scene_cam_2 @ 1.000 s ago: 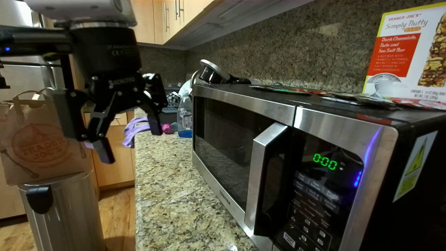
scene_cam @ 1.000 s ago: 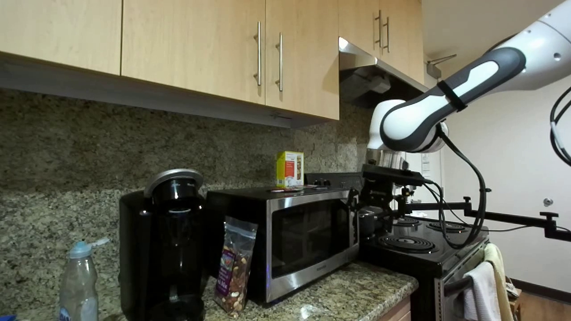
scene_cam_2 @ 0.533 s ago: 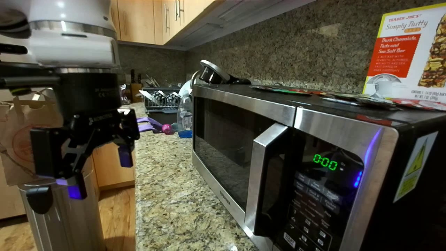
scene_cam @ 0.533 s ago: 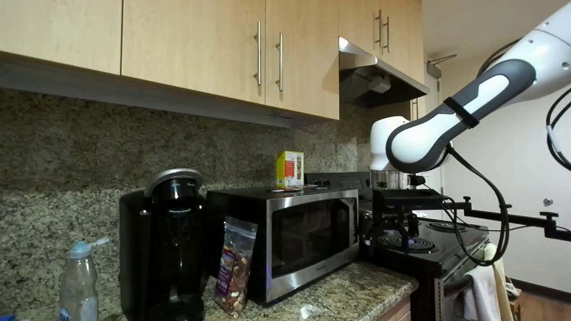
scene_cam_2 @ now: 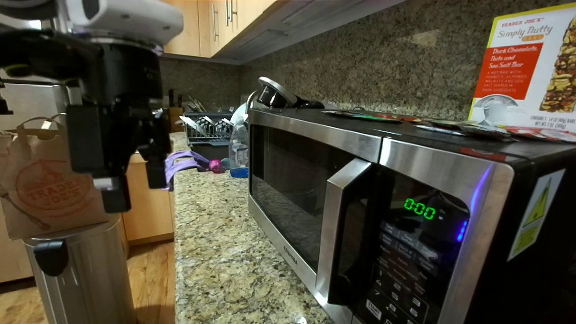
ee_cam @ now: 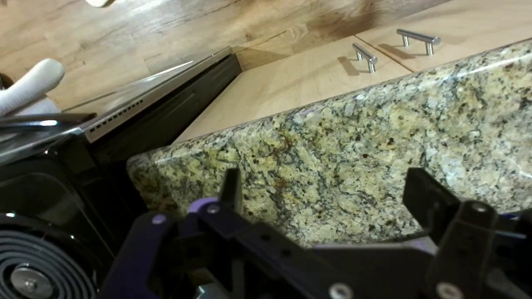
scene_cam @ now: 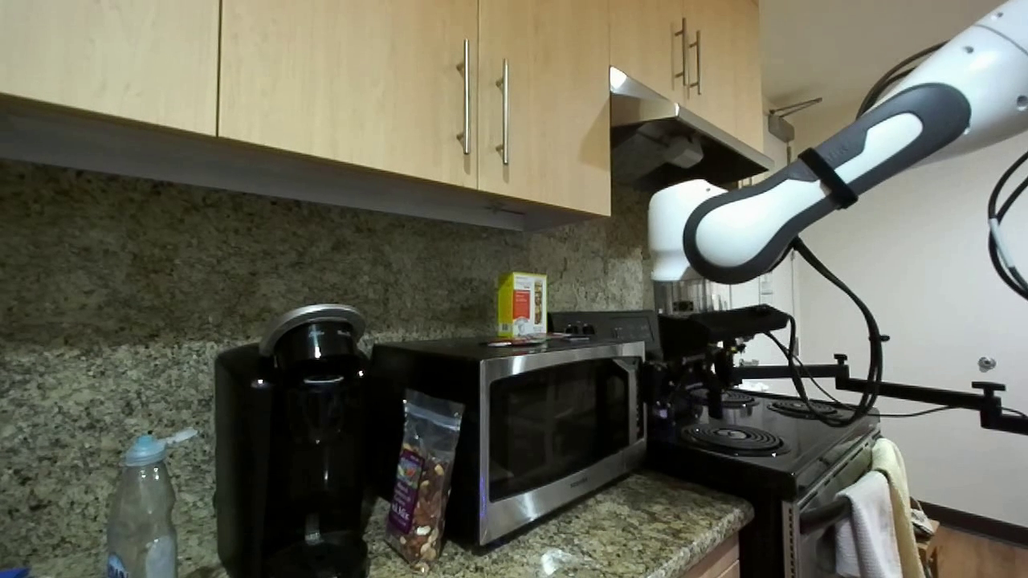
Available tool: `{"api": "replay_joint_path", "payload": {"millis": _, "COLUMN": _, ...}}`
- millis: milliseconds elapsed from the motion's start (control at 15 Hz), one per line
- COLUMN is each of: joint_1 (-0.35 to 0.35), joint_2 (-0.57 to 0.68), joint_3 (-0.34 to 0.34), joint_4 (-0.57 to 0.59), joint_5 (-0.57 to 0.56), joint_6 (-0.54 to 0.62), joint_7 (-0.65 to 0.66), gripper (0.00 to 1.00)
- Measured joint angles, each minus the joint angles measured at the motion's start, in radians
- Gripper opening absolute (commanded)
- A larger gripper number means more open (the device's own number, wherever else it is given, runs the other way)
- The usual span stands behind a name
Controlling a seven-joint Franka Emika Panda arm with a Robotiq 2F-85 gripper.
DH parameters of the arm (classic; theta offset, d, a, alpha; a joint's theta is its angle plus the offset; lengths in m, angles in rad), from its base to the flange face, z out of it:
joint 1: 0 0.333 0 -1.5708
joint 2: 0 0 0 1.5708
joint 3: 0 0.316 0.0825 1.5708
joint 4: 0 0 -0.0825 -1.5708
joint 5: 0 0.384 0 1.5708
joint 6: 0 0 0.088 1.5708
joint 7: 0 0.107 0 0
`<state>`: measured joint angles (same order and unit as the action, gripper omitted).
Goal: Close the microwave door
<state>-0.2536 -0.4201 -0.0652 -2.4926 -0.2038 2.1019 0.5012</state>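
Note:
The microwave door (scene_cam: 558, 425) is a silver-framed panel with a dark glass window. In both exterior views it sits flush with the microwave front, and no gap shows (scene_cam_2: 288, 180). Its silver handle (scene_cam_2: 330, 234) stands beside the keypad panel. My gripper (scene_cam_2: 137, 186) points down in front of the door, apart from it. In an exterior view the gripper (scene_cam: 683, 393) is dark beyond the handle end of the microwave, and its fingers are hard to make out. In the wrist view the gripper (ee_cam: 324, 187) has its fingers wide apart, with nothing between them.
The granite counter (ee_cam: 332, 158) lies below the gripper, with the stove (scene_cam: 735, 440) beside it. A coffee maker (scene_cam: 293, 449) and a nut bag (scene_cam: 422, 482) stand at the microwave's far side. A snack box (scene_cam: 522, 305) and packets lie on top. A bin (scene_cam_2: 85, 270) stands on the floor.
My gripper dropped lower and away from the microwave, then rose again and has turned about its axis. The microwave door looks the same, flush throughout.

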Motion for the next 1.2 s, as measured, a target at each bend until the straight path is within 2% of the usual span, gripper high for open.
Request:
{"api": "replay_joint_path", "payload": {"millis": 333, "joint_1": 0.049, "joint_2": -0.053, "joint_3": 0.014, "joint_4": 0.086, "joint_5": -0.007, "joint_6": -0.145, "joint_7": -0.209, "gripper": 1.0}}
{"api": "replay_joint_path", "payload": {"millis": 600, "joint_1": 0.083, "joint_2": -0.078, "joint_3": 0.006, "joint_4": 0.107, "joint_5": -0.007, "joint_6": -0.166, "joint_7": -0.394, "gripper": 1.0}}
{"api": "replay_joint_path", "payload": {"millis": 933, "joint_1": 0.127, "joint_2": -0.081, "joint_3": -0.04, "joint_4": 0.124, "joint_5": -0.007, "joint_6": -0.166, "joint_7": -0.649, "gripper": 1.0}}
{"api": "replay_joint_path", "payload": {"millis": 1200, "joint_1": 0.128, "joint_2": -0.08, "joint_3": -0.046, "joint_4": 0.125, "joint_5": -0.007, "joint_6": -0.166, "joint_7": -0.656, "gripper": 1.0}}
